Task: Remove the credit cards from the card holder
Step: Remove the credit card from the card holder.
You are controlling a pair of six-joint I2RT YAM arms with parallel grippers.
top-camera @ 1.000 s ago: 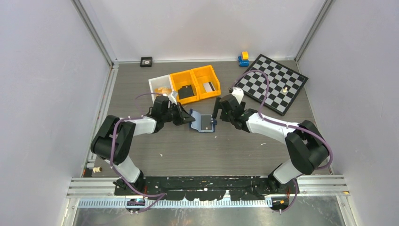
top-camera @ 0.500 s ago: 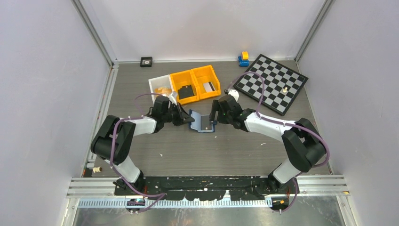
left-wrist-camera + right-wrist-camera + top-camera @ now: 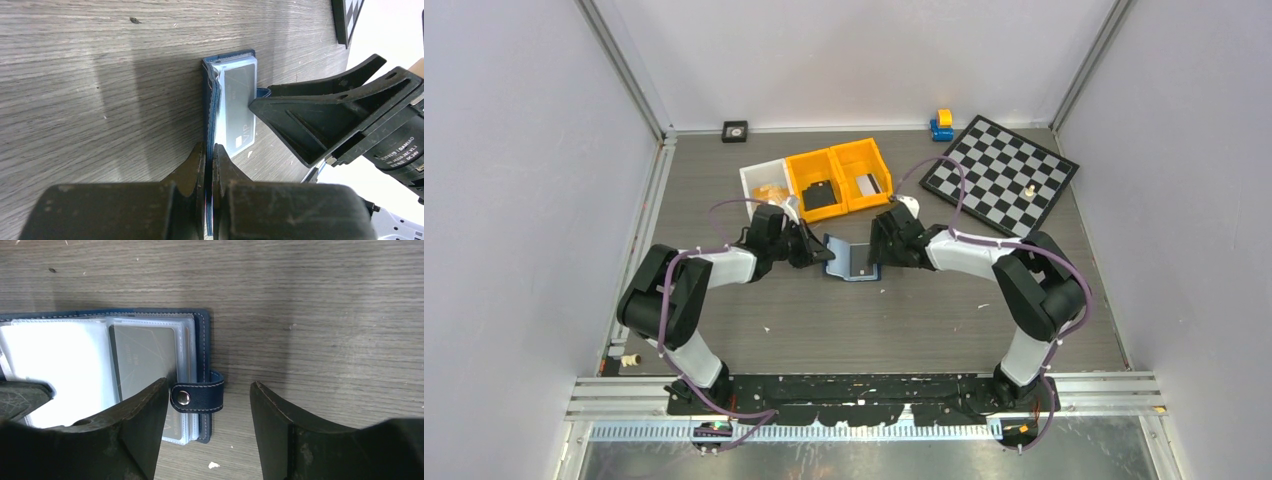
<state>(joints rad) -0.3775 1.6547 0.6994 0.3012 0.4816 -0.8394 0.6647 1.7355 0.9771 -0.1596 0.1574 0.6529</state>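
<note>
The navy card holder lies open on the table between both arms. My left gripper is shut on the edge of its raised navy cover. A grey credit card marked VIP sits in a clear sleeve of the flat half and also shows in the left wrist view. My right gripper stands open over that half's outer edge. The snap tab lies between its fingers, close to the left one. No tan card shows.
Behind the holder stand two orange bins and a white bin; one orange bin holds a black block. A chessboard lies at the back right, with a blue and yellow toy beside it.
My right gripper has moved left up to the holder's tab side, and its jaws have narrowed somewhat. The left gripper keeps its hold and has not moved.
</note>
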